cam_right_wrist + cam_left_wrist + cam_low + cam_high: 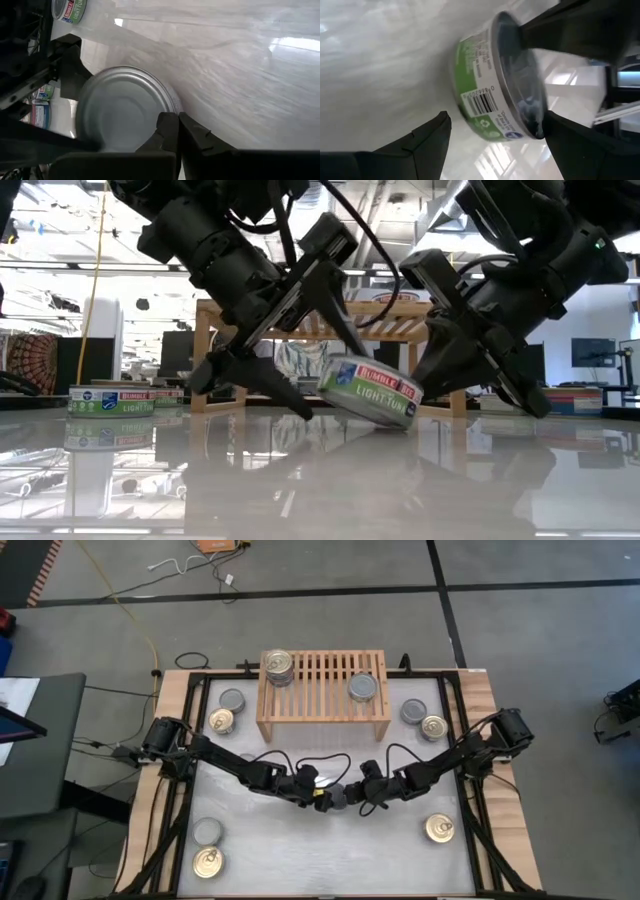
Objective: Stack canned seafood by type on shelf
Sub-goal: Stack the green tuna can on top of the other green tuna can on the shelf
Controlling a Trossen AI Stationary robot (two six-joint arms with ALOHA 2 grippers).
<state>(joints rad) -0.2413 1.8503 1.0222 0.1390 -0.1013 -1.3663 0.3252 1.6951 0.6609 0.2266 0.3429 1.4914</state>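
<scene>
Meeting point: both arms converge at the table's middle, over one tilted can (372, 392) with a green-and-blue light-tuna label.
Left gripper: the left gripper (492, 135) stands spread wide, one finger on each side of the can — straddling it, the fingers apparently short of its wall, so nothing is grasped yet.
Right gripper: the right gripper (176, 131) has its fingers pressed together, their tips against the can's plain silver face; it holds nothing and seems to prop or nudge the can rather than lift it.
Why tilted: the can leans on one edge on the tabletop (300, 850), probably tipped so that the spread fingers can close across its wall.
Shelf: the light-wood shelf (322, 715) sits at the table's far side, with a gold-topped stack (278, 666) at its left end and a grey-topped can (362, 688) further right — types kept apart.
Loose cans: others lie on the table beside the shelf and near the front corners — still to be sorted.
</scene>
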